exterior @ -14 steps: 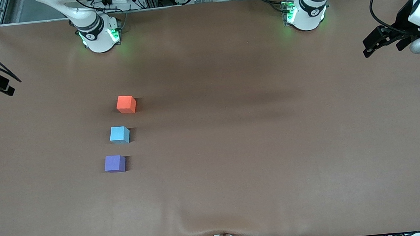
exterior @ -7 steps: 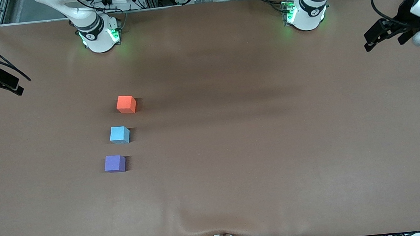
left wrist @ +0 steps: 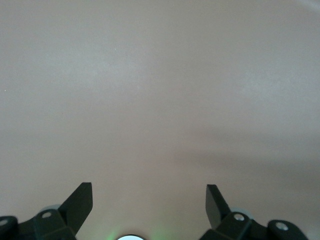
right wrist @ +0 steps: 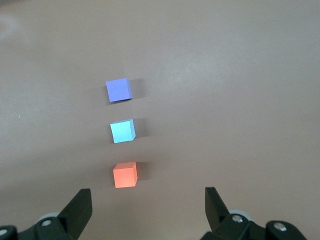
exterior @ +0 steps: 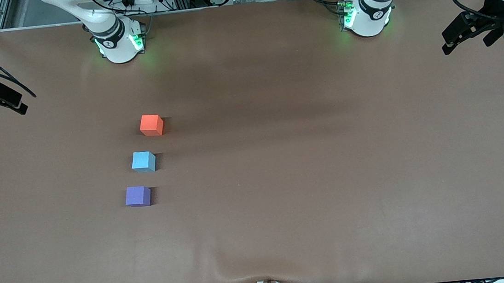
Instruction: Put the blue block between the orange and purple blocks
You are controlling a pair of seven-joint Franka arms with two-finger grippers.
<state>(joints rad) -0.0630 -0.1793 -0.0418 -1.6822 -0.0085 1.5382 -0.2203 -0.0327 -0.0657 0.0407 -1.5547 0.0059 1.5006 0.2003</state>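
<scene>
Even, bright overhead light; the brown matte table cloth shows soft dark shadow bands, no glare; wrist views look slightly soft

White arms, green base lights, black cables, black claws.

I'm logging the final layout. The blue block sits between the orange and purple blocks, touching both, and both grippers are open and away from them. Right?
Not quite: the front view shows gaps, so the blue block touches neither the orange block nor the purple block. The left gripper and right gripper are open, away.

Brown table cover — rippled at its near edge.
</scene>
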